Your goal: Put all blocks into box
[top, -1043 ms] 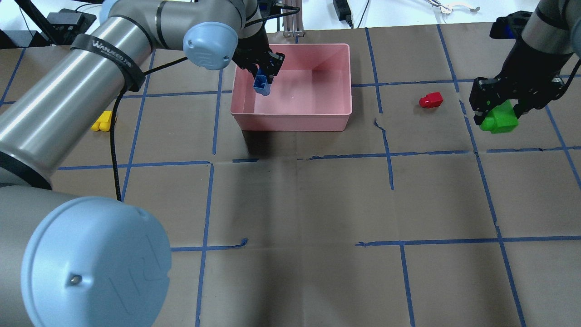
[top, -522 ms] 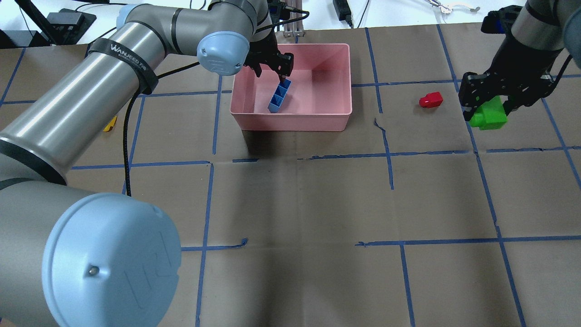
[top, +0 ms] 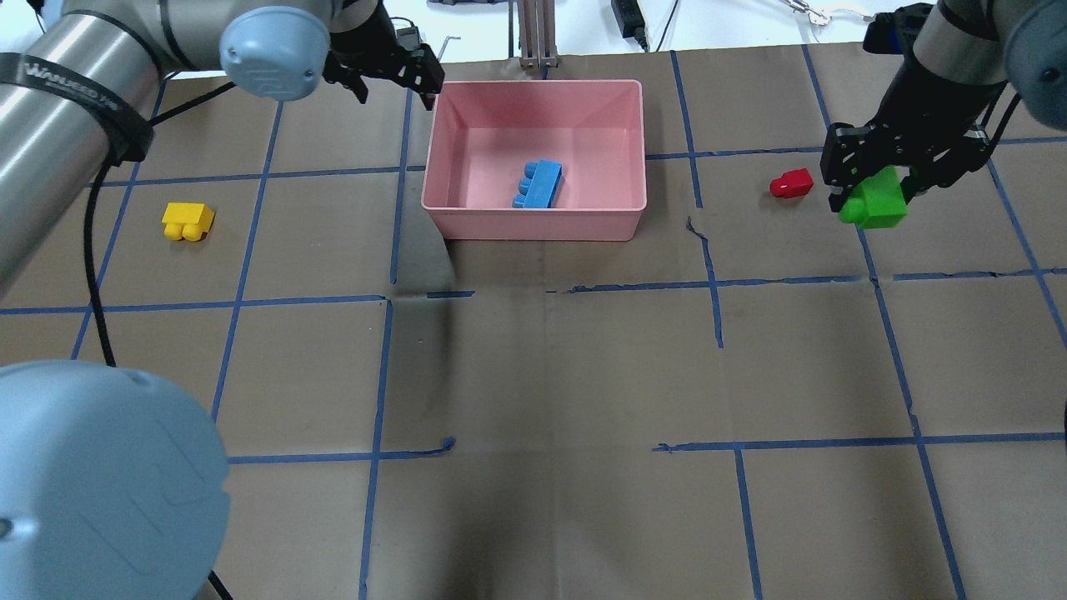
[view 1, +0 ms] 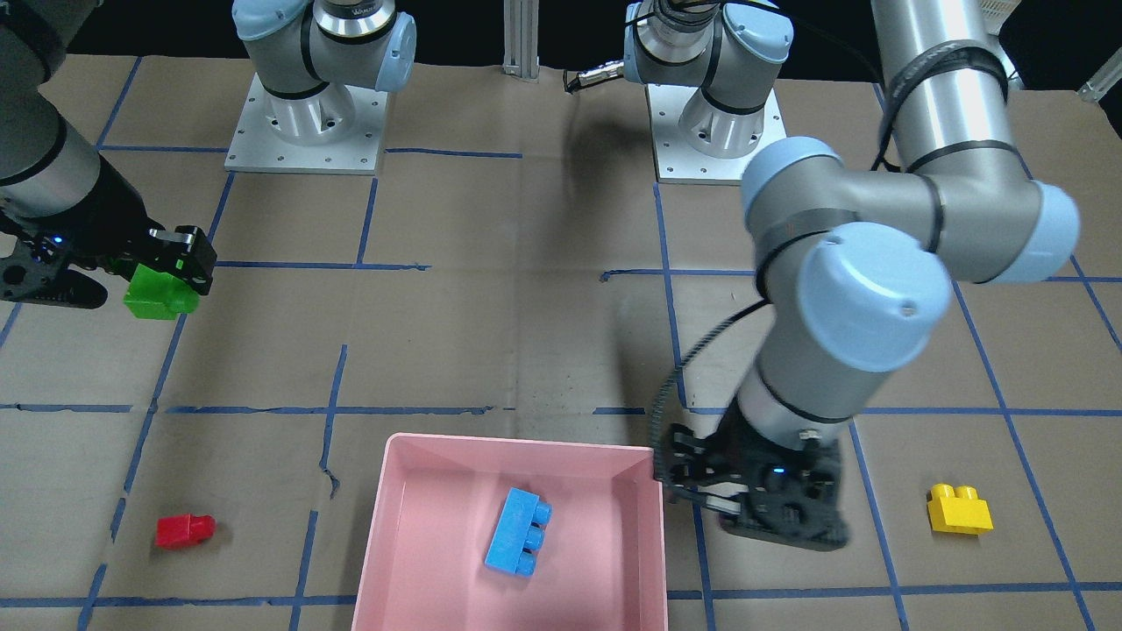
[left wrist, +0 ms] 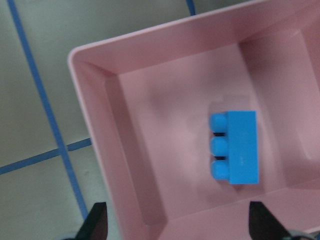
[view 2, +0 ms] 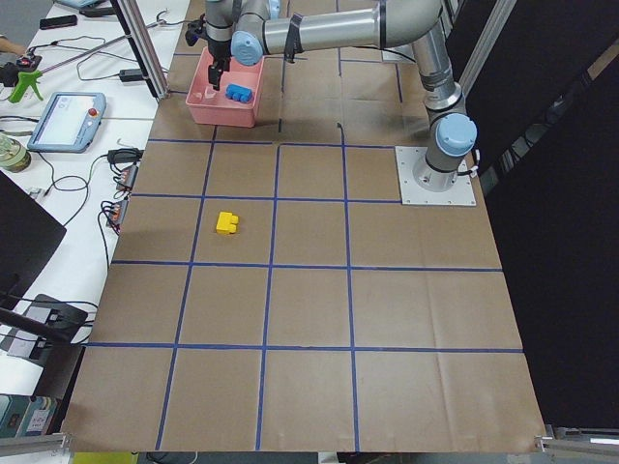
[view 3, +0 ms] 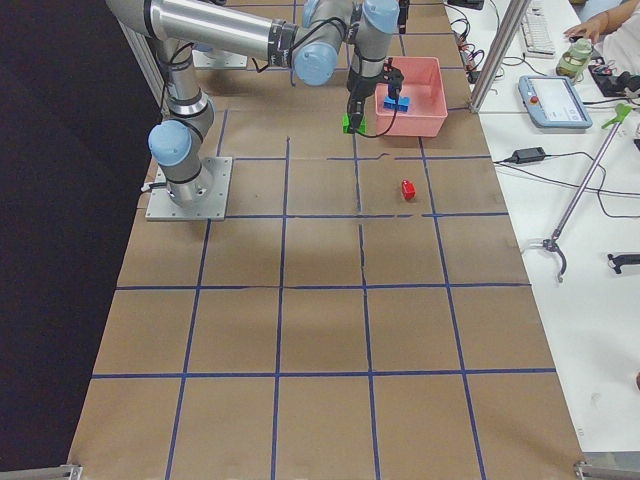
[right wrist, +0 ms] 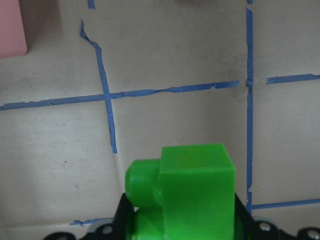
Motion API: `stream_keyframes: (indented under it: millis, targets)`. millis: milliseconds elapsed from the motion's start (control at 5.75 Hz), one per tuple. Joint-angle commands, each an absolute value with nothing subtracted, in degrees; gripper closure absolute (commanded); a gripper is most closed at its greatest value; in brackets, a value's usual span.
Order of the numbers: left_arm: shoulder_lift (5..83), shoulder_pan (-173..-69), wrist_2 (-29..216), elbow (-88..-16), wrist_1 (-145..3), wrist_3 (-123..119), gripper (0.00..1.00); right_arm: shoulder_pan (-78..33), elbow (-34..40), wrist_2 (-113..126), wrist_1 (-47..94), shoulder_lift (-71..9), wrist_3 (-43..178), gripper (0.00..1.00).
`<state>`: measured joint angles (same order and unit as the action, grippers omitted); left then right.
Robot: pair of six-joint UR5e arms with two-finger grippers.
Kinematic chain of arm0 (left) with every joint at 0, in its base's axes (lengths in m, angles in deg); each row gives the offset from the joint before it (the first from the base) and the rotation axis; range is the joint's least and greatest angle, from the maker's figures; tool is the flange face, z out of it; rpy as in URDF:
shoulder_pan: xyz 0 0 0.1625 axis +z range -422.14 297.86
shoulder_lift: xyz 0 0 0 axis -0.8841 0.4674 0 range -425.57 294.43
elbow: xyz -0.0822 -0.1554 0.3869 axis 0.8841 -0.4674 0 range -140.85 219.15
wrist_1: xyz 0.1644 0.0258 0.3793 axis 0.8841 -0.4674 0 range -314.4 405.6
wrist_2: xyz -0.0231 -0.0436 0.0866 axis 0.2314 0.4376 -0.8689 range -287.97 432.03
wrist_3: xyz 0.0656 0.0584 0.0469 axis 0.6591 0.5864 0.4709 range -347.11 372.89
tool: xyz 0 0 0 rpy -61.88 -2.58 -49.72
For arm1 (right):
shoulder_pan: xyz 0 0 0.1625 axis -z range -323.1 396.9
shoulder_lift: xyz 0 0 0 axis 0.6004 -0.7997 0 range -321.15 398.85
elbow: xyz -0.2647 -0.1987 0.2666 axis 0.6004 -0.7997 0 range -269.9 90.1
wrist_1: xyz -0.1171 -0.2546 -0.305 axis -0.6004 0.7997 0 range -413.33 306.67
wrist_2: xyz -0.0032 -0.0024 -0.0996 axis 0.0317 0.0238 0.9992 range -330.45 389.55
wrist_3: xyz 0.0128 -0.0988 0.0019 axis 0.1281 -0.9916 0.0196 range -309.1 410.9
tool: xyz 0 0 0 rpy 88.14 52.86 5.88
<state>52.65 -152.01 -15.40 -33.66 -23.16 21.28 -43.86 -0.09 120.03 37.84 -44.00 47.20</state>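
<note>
The pink box point(top: 533, 223) stands at the table's far middle. The light-blue block point(top: 538, 185) lies flat inside it and also shows in the left wrist view point(left wrist: 235, 147). My left gripper point(top: 393, 82) is open and empty, raised beside the box's near left corner. My right gripper point(top: 869, 190) is shut on the green block point(top: 874, 204) and holds it above the table, right of the red block point(top: 792, 182). The green block fills the lower part of the right wrist view point(right wrist: 185, 195). The yellow block point(top: 187, 222) lies on the table far left of the box.
Blue tape lines grid the brown paper table cover point(top: 550, 375). A metal post point(top: 538, 37) stands just behind the box. The two arm bases point(view 1: 302, 123) stand at the robot's side of the table.
My left gripper has let go of the light-blue block, which now lies flat in the box, and has moved out past the box's near left corner. My right gripper has carried the green block leftward.
</note>
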Motion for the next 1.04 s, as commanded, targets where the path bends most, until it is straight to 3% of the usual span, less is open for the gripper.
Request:
stream_keyframes:
  millis: [0, 522, 870]
  targets:
    - [48.8, -138.3, -15.2, -39.8, -23.2, 22.7, 0.01, -53.3, -9.9, 119.6, 37.9, -36.1, 57.5, 0.51]
    - [49.1, -124.4, -15.0, -44.8, -22.3, 41.0, 0.01, -65.2, -25.9, 115.2, 38.2, -19.3, 69.9, 0.49]
    - [53.3, -121.5, -15.2, -44.3, -17.7, 49.7, 0.01, -65.4, -27.3, 115.1, 43.0, -12.3, 69.5, 0.49]
